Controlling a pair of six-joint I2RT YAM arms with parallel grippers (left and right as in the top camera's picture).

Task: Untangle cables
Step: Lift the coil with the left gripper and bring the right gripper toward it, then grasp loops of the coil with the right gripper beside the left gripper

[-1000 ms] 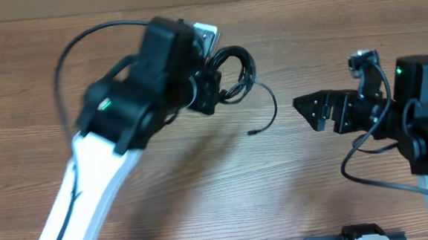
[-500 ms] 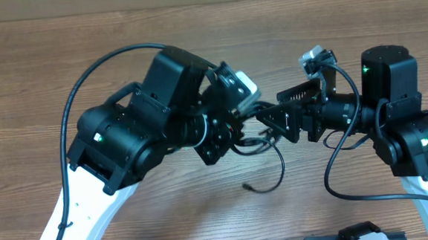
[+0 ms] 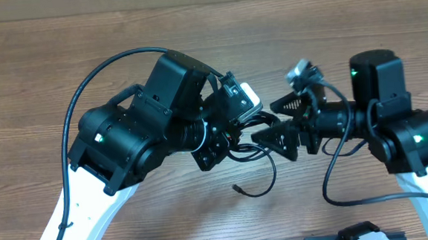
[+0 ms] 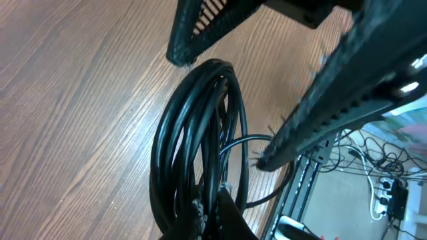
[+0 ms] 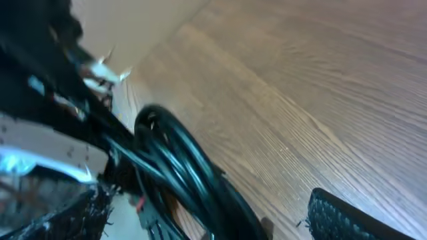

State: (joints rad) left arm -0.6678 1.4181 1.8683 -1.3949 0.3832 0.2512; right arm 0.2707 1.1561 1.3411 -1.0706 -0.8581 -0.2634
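Left fingers [image 4: 227,217] clenched on coiled cables [image 4: 180,133]; right fingers [image 4: 333,107] gaped astride them; light, limp stock, likely, so you wanted the loose tail [image 3: 275,174].

Right claw [image 3: 264,121], formerly well apart, now astride the cable coil [image 4: 175,127].

You have nothing to read here — no lettering, brand, number or sign comes out legibly in any view. The cables [image 4: 193,133] carry no print you can make out. The small green lights [image 3: 100,138] to either side of them in the overhead view are plain dots with no characters.
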